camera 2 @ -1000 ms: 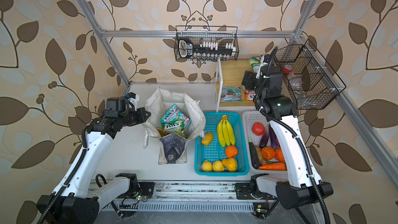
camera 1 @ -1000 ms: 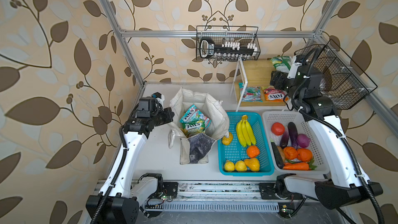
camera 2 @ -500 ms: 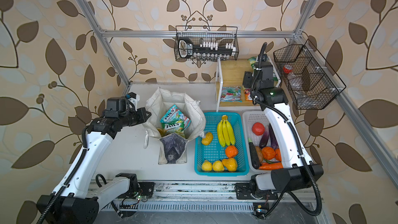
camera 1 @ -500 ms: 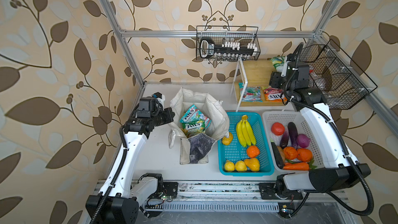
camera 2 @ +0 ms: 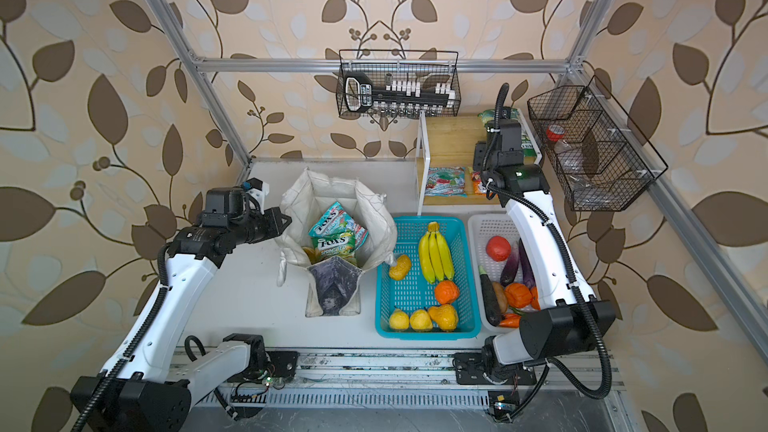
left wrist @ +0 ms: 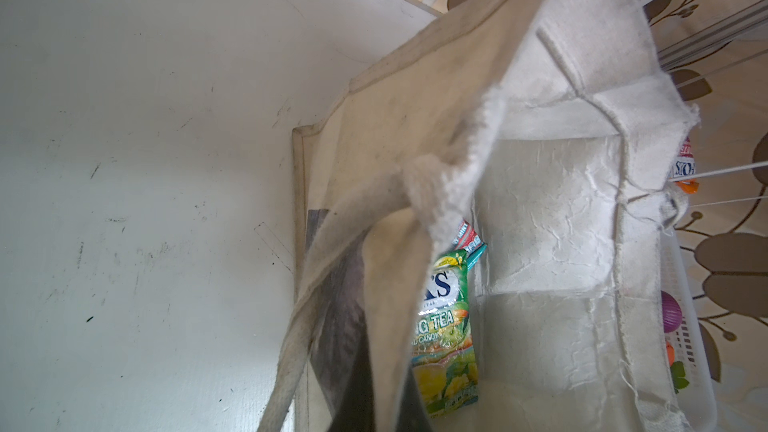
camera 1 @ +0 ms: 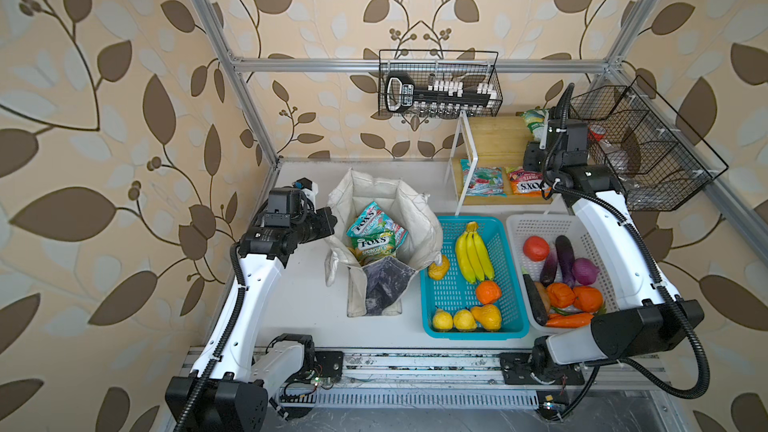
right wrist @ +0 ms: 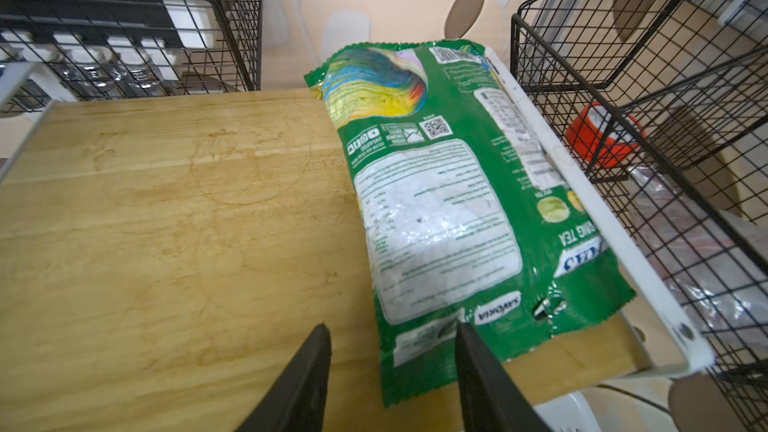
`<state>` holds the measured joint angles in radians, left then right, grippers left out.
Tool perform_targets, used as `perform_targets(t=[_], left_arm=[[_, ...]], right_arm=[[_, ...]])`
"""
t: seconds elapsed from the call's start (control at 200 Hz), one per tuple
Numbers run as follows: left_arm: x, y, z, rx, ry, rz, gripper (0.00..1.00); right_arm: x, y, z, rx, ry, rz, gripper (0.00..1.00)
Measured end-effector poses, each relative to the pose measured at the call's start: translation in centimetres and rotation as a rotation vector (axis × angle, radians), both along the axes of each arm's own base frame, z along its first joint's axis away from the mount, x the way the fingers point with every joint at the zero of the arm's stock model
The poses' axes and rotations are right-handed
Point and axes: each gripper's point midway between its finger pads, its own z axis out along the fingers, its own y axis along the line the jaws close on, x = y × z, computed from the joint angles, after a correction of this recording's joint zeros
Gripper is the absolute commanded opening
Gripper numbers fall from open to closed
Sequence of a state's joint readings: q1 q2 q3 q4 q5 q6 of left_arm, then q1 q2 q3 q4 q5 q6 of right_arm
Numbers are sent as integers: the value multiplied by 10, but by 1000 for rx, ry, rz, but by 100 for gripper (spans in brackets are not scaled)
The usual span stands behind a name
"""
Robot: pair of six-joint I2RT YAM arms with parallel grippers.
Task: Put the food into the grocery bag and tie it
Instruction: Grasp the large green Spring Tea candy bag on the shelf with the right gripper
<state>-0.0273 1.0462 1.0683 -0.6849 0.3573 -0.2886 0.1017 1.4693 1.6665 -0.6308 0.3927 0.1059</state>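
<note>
The green-white packet point(right wrist: 436, 209) lies flat, back side up, on the top board of the wooden shelf point(right wrist: 166, 222). It runs along the board's right edge, with one long side riding up on the white rail point(right wrist: 582, 209). Its long axis goes from the board's front edge toward its back right corner, so it points almost straight away from the right tool point(right wrist: 390, 367). That tool hovers at the packet's near short end with its jaws spread, one over the packet's near corner and one over bare wood. The right arm is clearly the nearer; closing here would likely pinch only that corner strip. The left tool point(camera 1: 330, 221) is well apart, near the left edge of the surface point(camera 1: 307, 284), pressed together on the rim of the grocery bag point(camera 1: 422, 222).
</note>
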Motion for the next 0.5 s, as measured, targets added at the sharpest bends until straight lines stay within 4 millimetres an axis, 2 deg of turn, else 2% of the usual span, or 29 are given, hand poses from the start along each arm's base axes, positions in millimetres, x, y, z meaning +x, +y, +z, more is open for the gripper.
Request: perform_targets(t=[0.18, 0.41, 0.5], left_arm=[[0, 0, 0, 0, 0, 0, 0], [0, 0, 0, 0, 0, 0, 0], [0, 0, 0, 0, 0, 0, 0]], right_arm=[[1, -3, 1, -2, -8, -6, 39], [3, -4, -3, -3, -7, -10, 39], [3, -5, -5, -3, -4, -14, 35]])
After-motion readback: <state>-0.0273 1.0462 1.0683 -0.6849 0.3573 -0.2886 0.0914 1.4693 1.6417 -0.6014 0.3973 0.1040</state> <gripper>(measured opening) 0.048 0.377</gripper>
